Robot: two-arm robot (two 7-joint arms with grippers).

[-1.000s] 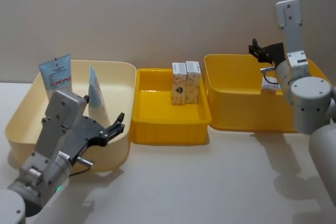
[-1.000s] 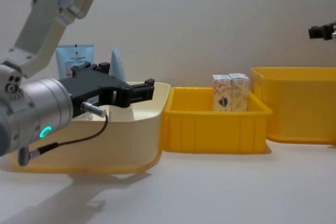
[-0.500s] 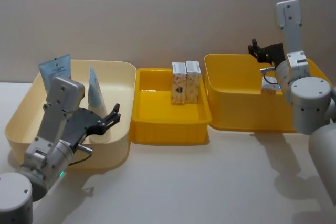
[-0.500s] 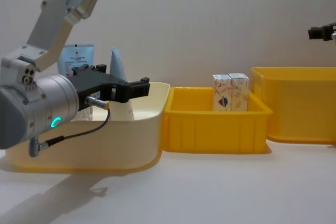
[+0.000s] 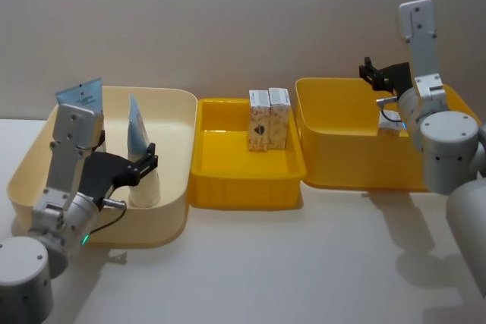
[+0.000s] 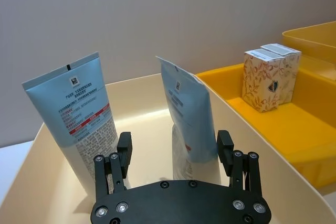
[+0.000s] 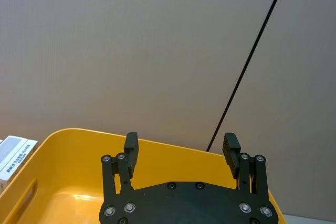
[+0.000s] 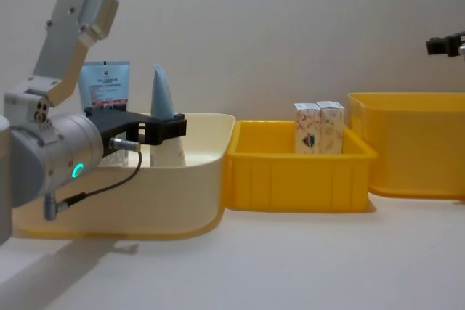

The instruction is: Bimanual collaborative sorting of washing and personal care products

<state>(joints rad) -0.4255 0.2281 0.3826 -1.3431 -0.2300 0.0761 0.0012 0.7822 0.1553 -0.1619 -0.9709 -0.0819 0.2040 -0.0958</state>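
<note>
**Left gripper held open at a tube in the cream bin**

The left arm is bent over the near wall of the cream bin (image 5: 163,227), its forearm raised and its wrist levelled toward the bin's inside. The left gripper (image 6: 174,142) is spread wide, and a pale blue tube (image 6: 189,109) is seen standing between its fingertips, apart from both. Whether the tube lies level with the pads or just beyond them cannot be told.

The right arm is raised upright at the right, and the right gripper (image 5: 372,73) is held with its fingers wide apart and nothing between them, above the back of the right yellow bin (image 5: 342,168).

A second pale blue tube, with a text label (image 5: 82,100), is leaned against the cream bin's back left wall. Both tubes are stood on their caps.

In the middle yellow bin (image 5: 243,191), two white printed cartons (image 5: 268,119) are stood upright, touching, at the back. One more carton (image 5: 389,128) is seen in the right yellow bin, largely hidden by the right arm
</note>
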